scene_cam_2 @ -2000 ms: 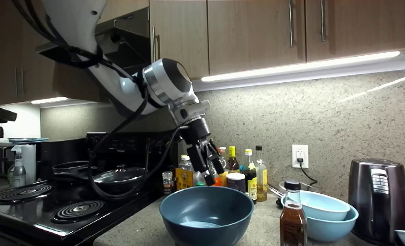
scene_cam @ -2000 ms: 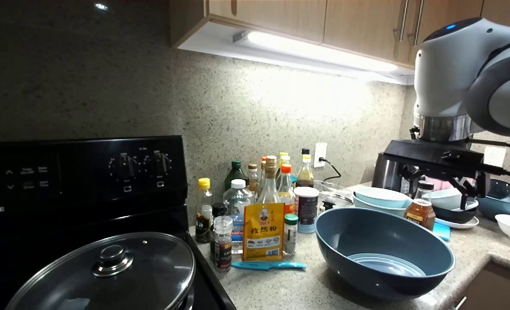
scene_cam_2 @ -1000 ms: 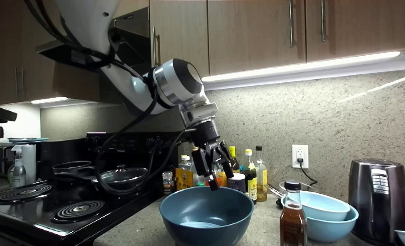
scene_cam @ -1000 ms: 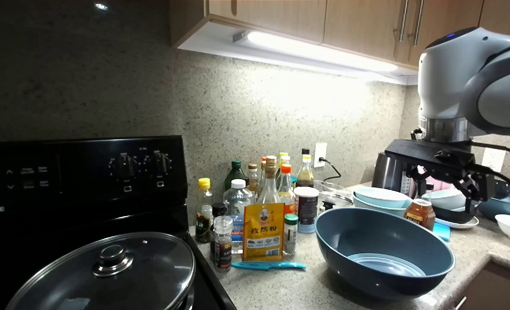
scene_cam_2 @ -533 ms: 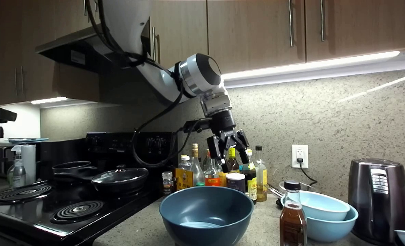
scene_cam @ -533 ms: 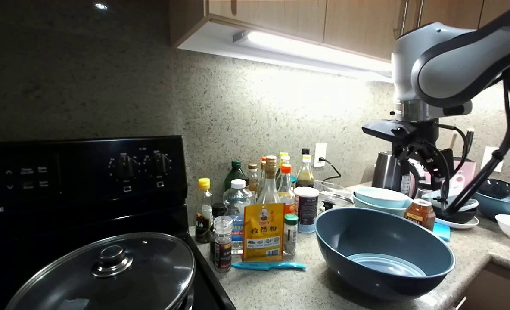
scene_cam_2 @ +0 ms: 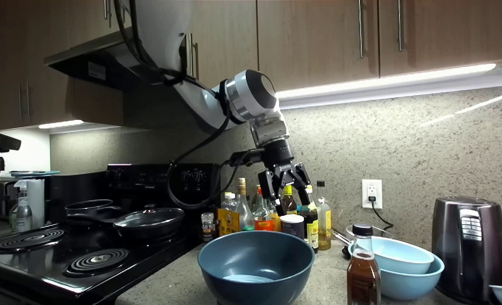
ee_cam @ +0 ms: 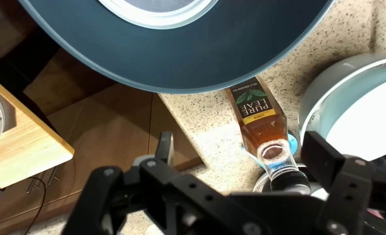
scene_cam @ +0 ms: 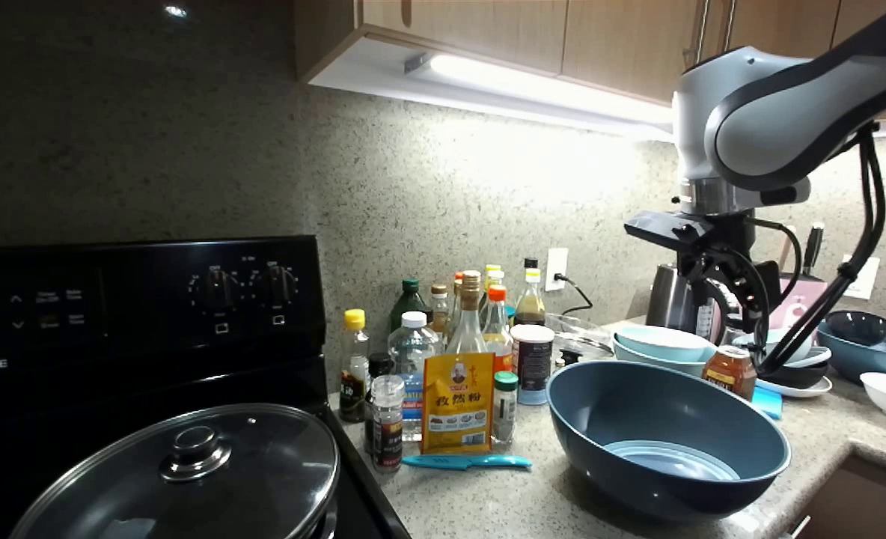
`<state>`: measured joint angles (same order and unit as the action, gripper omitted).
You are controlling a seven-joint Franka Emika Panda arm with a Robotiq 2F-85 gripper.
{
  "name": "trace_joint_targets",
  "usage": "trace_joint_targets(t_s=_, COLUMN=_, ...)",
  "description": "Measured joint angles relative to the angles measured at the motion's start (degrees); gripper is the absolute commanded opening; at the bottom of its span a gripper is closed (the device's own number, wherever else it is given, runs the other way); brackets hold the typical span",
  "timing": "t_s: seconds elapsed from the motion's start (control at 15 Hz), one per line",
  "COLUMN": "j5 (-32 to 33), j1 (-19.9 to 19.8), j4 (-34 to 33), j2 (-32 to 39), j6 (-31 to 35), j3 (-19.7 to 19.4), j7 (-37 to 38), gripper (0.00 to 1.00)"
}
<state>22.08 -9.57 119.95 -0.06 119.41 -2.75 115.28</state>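
**A spread claw near one tea bottle**

We see the claw standing wide, its fingers apart and nothing gripped. The bottle stands on the counter, right of centre in the wrist view — its black cap shows in the gap between the fingers there — and upright at the bottom right of an exterior view. A dark blue bowl fills the top of the wrist view, its rim overlapping the bottle's lower part.

To position well here, we judge, we go slowly, keep the fingers level and evenly either side of the bottle's neck, and stay off the bowl's rim; a tall, narrow bottle probably tips if brushed high. The cable bundle (at the right of an exterior view) could snag, so we watch it.

Counting, we find one claw, two fingers, one tea bottle, two dark blue bowls, two nested pale blue bowls at the lower right, one kettle, one blue knife, one yellow packet and two coil burners. The other bottles overlap too much to count.
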Motion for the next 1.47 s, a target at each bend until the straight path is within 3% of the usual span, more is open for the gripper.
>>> trace_joint_targets(t_s=0.4, j5=-3.8, j1=0.2, j4=-2.0, j2=4.9, j6=0.0, j3=-3.5, j7=-0.6, gripper=1.0)
trace_joint_targets(t_s=0.6, j5=-8.2, j1=0.0, j4=-2.2, j2=6.8, j6=3.3, j3=-5.2, j7=-10.3, gripper=1.0)
trace_joint_targets(t_s=1.0, j5=-9.6, j1=-0.1, j4=-2.1, j2=7.1, j6=8.8, j3=-7.0, j7=-29.8, gripper=1.0)
trace_joint_targets(t_s=1.33, j5=-10.6, j1=0.0, j4=-2.2, j2=7.1, j6=9.0, j3=-7.4, j7=-32.8, gripper=1.0)
trace_joint_targets(t_s=1.47, j5=-10.6, j1=0.1, j4=-2.2, j2=7.1, j6=9.1, j3=-7.4, j7=-37.6, gripper=1.0)
